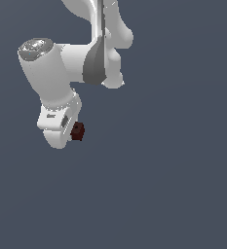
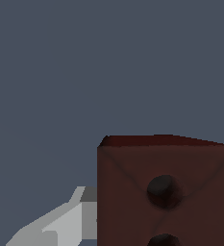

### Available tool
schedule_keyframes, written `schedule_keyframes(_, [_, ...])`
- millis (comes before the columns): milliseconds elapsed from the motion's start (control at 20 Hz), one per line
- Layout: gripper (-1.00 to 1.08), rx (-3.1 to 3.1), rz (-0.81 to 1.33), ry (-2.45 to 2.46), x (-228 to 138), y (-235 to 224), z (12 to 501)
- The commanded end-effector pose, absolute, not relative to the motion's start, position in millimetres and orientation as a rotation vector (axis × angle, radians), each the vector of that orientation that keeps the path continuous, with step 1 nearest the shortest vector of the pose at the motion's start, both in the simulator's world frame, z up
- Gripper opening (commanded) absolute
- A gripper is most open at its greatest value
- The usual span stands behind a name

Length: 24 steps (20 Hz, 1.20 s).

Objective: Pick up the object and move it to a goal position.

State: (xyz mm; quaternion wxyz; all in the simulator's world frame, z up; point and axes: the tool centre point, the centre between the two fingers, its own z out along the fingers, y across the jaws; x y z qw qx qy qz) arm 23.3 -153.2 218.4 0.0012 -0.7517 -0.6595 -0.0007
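The object is a small dark maroon-brown block (image 1: 77,131) with dark dots on its faces. In the exterior view it sits at the tip of my white gripper (image 1: 73,128), on the side toward the exterior view's right. In the wrist view the block (image 2: 165,192) is very close and fills much of the picture. One grey-white finger (image 2: 65,223) presses against its side, and the other finger is hidden behind the block. The gripper looks shut on the block.
The white arm (image 1: 61,63) reaches down from the top of the exterior view. A plain dark blue-grey surface (image 1: 173,185) lies all around it. No goal marker shows in either view.
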Motion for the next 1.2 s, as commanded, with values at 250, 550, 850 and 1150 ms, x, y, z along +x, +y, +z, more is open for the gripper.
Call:
schedule_keyframes(250, [-1.00,-2.360,-0.003,-2.071,33,-205,284])
schedule_keyframes(550, [-1.00,-2.362,-0.001,-2.071,39,-230,314])
schedule_keyframes(850, [-1.00,-2.363,0.000,-2.070,43,-243,330])
schedule_keyframes(1150, [-1.00,-2.363,0.000,-2.070,44,-247,335])
